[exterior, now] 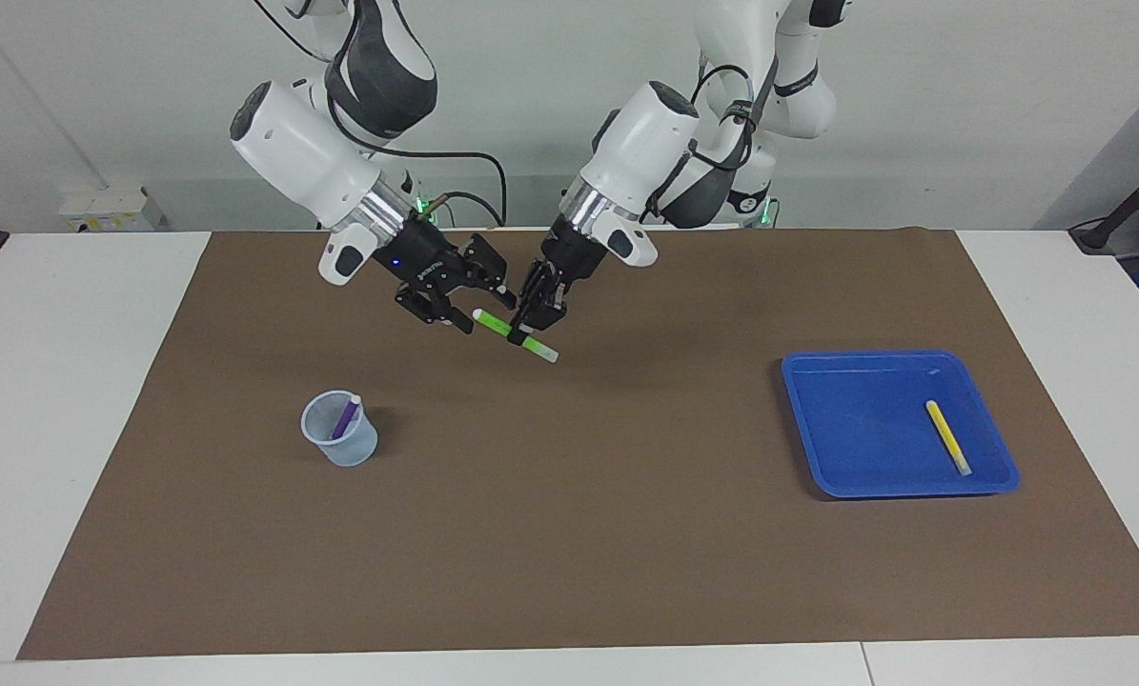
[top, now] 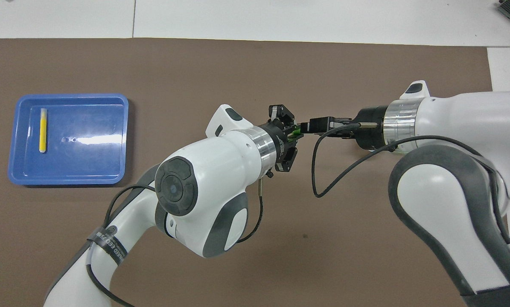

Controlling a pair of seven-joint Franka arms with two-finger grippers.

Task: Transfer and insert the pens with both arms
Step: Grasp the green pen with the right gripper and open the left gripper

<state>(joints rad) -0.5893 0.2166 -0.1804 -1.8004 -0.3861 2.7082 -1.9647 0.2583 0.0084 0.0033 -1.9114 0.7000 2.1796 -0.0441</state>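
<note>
the left gripper [exterior: 523, 333] is clamped on the green pen [exterior: 516, 334] above the brown mat [exterior: 569, 534], while the right gripper [exterior: 474, 312] sits around the pen's pale end, and i cannot tell whether it grips yet. the purple pen [exterior: 345, 417] stands in the clear cup [exterior: 339, 440] toward the right arm's end of the counter; the yellow pen [exterior: 948, 437] lies in the blue tray [exterior: 845, 457] toward the left arm's end.

Two grippers meet over the brown mat

The left gripper [top: 289, 138] clamps a green pen [top: 296, 131], only a sliver showing, and the right gripper [top: 307, 126] reaches its end. Toward the left arm's end, a yellow pen [top: 43, 130] lies in a blue tray [top: 109, 175].
</note>
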